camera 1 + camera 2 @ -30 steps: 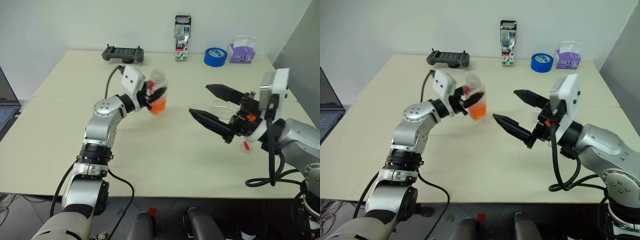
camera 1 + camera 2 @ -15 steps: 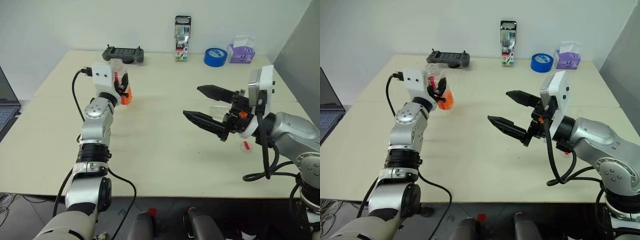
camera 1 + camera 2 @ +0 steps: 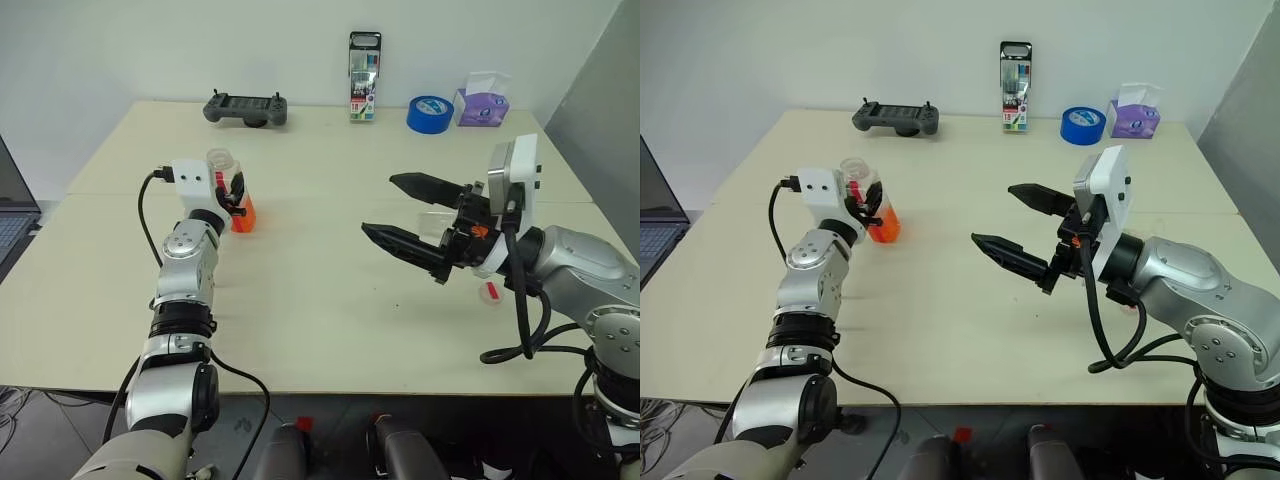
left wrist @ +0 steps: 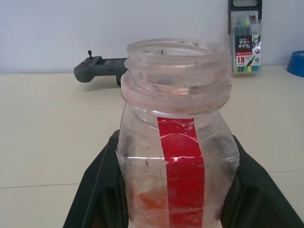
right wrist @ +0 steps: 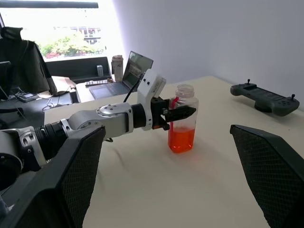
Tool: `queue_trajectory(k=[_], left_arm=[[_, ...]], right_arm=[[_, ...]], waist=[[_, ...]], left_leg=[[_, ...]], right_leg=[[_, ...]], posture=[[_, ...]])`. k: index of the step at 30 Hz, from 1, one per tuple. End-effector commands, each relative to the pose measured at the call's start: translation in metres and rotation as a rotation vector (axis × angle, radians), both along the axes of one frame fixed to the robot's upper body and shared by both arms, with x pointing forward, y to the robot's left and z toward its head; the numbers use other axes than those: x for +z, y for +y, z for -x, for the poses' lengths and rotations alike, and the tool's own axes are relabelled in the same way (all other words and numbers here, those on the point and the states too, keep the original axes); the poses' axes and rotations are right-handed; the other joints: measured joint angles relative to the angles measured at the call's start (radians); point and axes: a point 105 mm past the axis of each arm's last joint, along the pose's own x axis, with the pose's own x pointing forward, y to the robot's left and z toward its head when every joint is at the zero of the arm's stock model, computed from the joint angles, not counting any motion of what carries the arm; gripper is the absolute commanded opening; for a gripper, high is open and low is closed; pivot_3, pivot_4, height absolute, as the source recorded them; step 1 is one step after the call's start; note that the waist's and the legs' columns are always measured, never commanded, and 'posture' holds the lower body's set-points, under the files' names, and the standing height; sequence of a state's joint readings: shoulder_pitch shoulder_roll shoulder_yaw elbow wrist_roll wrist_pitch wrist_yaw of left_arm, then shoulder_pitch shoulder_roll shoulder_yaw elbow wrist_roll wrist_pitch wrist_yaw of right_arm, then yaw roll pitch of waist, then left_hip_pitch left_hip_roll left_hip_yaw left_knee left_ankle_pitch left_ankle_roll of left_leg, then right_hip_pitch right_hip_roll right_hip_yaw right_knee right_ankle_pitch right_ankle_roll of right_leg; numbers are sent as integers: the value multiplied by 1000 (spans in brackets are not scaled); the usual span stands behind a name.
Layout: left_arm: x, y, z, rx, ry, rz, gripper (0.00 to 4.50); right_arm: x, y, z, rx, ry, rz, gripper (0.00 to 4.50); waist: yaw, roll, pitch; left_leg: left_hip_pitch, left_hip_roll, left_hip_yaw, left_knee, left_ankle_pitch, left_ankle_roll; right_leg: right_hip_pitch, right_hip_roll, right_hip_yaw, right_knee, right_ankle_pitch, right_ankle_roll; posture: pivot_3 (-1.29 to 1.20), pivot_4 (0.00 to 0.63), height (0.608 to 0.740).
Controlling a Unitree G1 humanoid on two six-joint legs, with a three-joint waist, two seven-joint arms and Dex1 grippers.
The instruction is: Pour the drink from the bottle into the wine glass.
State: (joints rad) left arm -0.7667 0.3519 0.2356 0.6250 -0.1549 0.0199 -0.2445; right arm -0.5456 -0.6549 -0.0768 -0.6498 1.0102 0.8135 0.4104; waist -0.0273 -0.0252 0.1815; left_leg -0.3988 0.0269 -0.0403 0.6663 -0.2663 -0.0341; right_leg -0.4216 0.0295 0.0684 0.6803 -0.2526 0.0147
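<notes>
My left gripper [image 3: 235, 192] is shut on the bottle [image 3: 243, 214], holding it upright at the left of the table, its base at or just above the tabletop. The bottle [image 4: 178, 142] is uncapped, with a red label strip, and the orange-red drink [image 5: 181, 139] fills its lower part. To the right of centre my right gripper [image 3: 378, 204] hovers open, pointing toward the bottle, and nothing sits between its fingers [image 5: 71, 180]. A faint clear shape, the wine glass [image 3: 437, 218], shows on the table beyond that gripper, mostly hidden by it.
A pinkish-red cap [image 3: 490, 292] lies on the table by my right arm. Along the far edge stand a game controller [image 3: 246, 108], a marker box [image 3: 365, 62], a blue tape roll [image 3: 431, 113] and a purple tissue pack [image 3: 483, 103]. A laptop [image 3: 10, 215] sits off the left edge.
My left arm swung the bottle from a tilted pose near the table's middle out to the left and down, and it now stands upright. The right gripper barely moved and stayed open.
</notes>
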Motion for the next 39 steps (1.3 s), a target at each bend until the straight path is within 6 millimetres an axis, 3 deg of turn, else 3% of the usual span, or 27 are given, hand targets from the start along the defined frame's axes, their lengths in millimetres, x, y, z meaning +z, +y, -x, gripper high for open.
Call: queue_trajectory(k=[1, 2, 8, 14, 22, 27, 30, 34, 39], left_arm=[[13, 5, 0, 3, -44, -15, 1869], [12, 6, 0, 5, -37, -11, 2557], [7, 10, 0, 8, -16, -9, 4463], [0, 10, 2, 10, 8, -23, 4489], [-30, 6, 18, 6, 106, -42, 4489], [-52, -4, 46, -65, 207, -75, 4489], [-65, -24, 73, -245, 271, -275, 4489], [-48, -54, 108, -594, 281, -352, 4489], [-14, -85, 123, -858, 206, -301, 4489]], right_arm=[[8, -1, 1, -9, -46, -8, 4482], [8, -1, 1, -11, -45, -8, 4500], [7, -1, 1, -18, -40, -12, 4500], [7, -2, 0, -34, -41, -14, 4500], [-1, -5, 0, -62, -19, -16, 4500], [-13, -13, 4, -117, 8, -3, 4500], [-29, -25, 2, -222, 9, 83, 4500], [-56, -53, -15, -431, -13, 276, 4500], [-85, -87, -38, -586, -126, 602, 4500]], waist=[[0, 0, 0], [0, 0, 0], [0, 0, 0], [0, 0, 0], [-1, 0, 0], [-1, 0, 0], [-2, 0, 0], [-1, 0, 0], [0, 0, -1]], left_leg=[[0, 0, 0, 0, 0, 0], [0, 0, 0, 0, 0, 0], [1, 0, 0, 0, 0, 0], [0, 0, 0, 0, 0, 0], [0, 1, 0, 0, 0, 0], [0, 1, 0, 0, 0, 0], [1, 1, 0, -1, 0, 0], [1, 1, 0, -1, 1, -1], [3, 0, 2, -1, 2, -2]], right_leg=[[0, 0, 0, 0, 0, 0], [0, 0, 0, 0, 0, 0], [0, 0, 0, 1, 0, 0], [0, 0, 0, 0, 0, 0], [0, 0, 0, 0, 0, 0], [0, -1, 1, 0, 0, 0], [0, -4, 1, 0, 0, 0], [0, -4, 1, 0, -1, 1], [1, -1, 1, 0, -4, 5]], posture=[[0, 150, 740], [0, 150, 740], [0, 150, 740], [0, 150, 740], [0, 150, 740], [0, 150, 740], [0, 150, 740], [0, 150, 740], [0, 150, 740]])
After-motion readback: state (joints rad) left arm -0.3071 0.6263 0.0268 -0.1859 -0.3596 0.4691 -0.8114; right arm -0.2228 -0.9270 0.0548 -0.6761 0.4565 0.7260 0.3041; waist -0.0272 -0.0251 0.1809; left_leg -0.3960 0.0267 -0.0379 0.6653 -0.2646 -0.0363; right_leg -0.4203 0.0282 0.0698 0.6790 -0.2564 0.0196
